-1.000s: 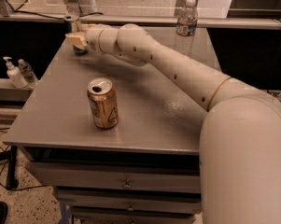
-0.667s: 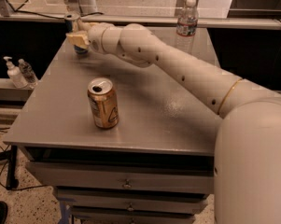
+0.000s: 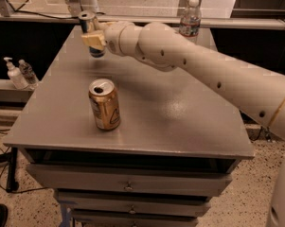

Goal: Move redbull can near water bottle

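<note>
The redbull can (image 3: 96, 52) is at the far left of the grey table (image 3: 180, 117); its silver top and blue base show above and below the fingers. My gripper (image 3: 93, 38) is shut around the can's middle, with a tan finger pad (image 3: 93, 41) across its front. The can looks slightly raised off the table. The water bottle (image 3: 190, 19), clear with a white cap and a red-and-white label, stands at the table's far edge, well to the right of the can. My white arm reaches in from the right.
A wider gold can (image 3: 104, 104) stands open-topped on the table's front left. Two small bottles (image 3: 19, 73) sit on a low shelf left of the table. Drawers run below the table's front edge.
My gripper has moved a little to the right along the table's far side with the redbull can in it. The gold can and the water bottle have not moved.
</note>
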`<act>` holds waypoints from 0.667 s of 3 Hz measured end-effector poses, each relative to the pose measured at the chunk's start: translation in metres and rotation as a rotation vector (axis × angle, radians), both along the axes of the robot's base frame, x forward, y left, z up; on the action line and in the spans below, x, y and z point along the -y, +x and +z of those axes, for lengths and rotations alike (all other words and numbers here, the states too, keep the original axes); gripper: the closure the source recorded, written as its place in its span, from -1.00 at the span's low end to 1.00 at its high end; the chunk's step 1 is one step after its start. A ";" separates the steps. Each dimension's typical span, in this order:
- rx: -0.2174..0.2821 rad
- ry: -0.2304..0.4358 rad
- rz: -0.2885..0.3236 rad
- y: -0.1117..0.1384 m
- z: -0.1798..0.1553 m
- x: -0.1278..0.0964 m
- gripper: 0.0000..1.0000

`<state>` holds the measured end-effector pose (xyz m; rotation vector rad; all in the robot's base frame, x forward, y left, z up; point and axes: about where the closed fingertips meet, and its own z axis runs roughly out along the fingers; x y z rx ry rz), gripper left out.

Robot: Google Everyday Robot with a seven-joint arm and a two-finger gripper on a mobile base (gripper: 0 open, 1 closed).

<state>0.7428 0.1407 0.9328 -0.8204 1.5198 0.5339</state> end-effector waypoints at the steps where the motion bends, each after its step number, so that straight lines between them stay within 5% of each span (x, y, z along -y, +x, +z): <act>1: -0.019 -0.014 -0.090 -0.023 -0.001 0.047 1.00; 2: -0.036 -0.010 -0.234 -0.056 -0.007 0.116 1.00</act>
